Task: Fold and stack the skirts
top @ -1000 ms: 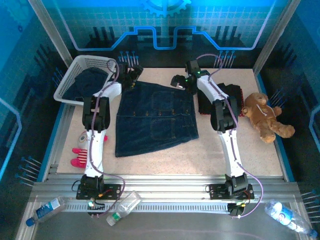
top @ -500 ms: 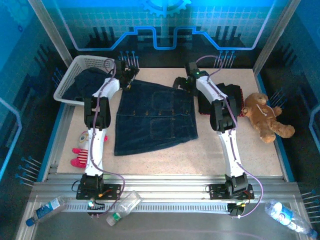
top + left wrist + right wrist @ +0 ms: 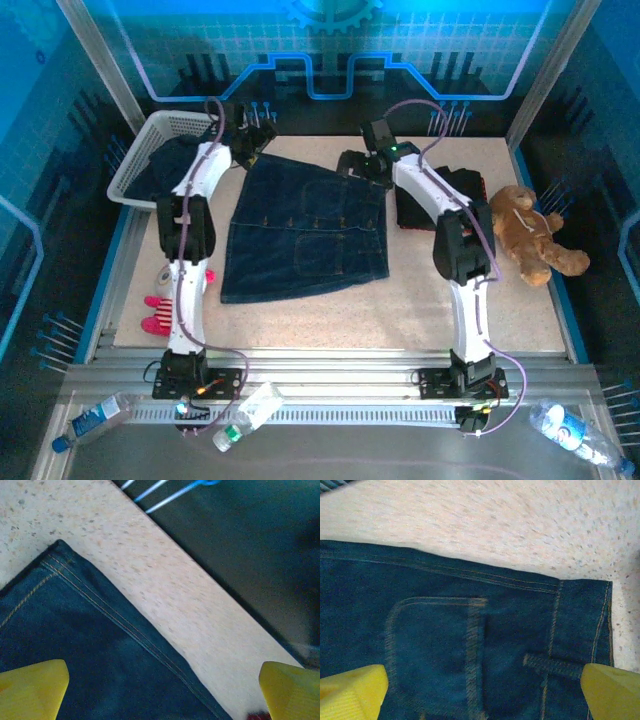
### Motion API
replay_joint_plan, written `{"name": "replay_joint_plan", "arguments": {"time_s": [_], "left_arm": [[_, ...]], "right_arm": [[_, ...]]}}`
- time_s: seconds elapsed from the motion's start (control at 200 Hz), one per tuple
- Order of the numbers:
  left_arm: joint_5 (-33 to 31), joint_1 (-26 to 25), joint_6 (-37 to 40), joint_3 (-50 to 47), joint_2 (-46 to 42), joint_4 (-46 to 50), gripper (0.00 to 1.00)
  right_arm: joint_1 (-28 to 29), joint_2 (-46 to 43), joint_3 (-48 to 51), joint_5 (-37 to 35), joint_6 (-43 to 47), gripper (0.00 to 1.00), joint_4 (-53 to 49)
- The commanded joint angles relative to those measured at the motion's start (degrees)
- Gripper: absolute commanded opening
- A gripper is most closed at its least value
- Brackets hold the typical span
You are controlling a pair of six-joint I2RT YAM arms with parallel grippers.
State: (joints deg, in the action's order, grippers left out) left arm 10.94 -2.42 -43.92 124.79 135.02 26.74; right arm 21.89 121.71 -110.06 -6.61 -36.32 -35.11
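Both grippers hang over the far edge of the denim skirt, which lies spread flat on the table between the two arms. The left gripper has its jaws wide apart with nothing between them. The skirt's stitched corner lies beneath one finger and bare tabletop beneath the other. The right gripper is likewise spread and empty, straddling the waistband, with a pocket and a belt loop right below it.

Denim like this is probably fairly heavy and stiff for cloth — soft enough to fold, likely to keep a crease and not slide much. The doubled, stitched corners look the surest places to pinch.

On the right gripper's outer side sits a dark folded pile, partly behind the arm, so I cannot tell what it holds. The cloth in the white basket beside the left gripper is too dark to name.
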Motion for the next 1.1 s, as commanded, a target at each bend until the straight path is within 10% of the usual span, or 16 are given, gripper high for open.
{"name": "replay_joint_plan", "arguments": {"time_s": [0.0, 0.2, 0.69, 1.095], "left_arm": [[5.0, -0.8, 2.0, -8.9, -14.0, -4.6, 0.99], [4.7, -3.1, 1.8, -33.4, -34.5, -8.5, 0.99], [4.9, -3.6, -22.6, -90.3, -75.1, -7.4, 0.99], [5.5, -3.6, -27.2, -99.7, -90.8, 5.3, 0.99]], "right_arm": [[2.2, -10.0, 8.7, -2.3, 1.4, 1.0, 2.8], [2.1, -29.8, 36.5, 3.5, -4.3, 1.0, 19.2], [-0.3, -47.0, 64.0, 18.6, -11.6, 1.0, 10.1], [0.6, -43.4, 71.5, 26.1, -19.0, 0.9, 18.4]]}}
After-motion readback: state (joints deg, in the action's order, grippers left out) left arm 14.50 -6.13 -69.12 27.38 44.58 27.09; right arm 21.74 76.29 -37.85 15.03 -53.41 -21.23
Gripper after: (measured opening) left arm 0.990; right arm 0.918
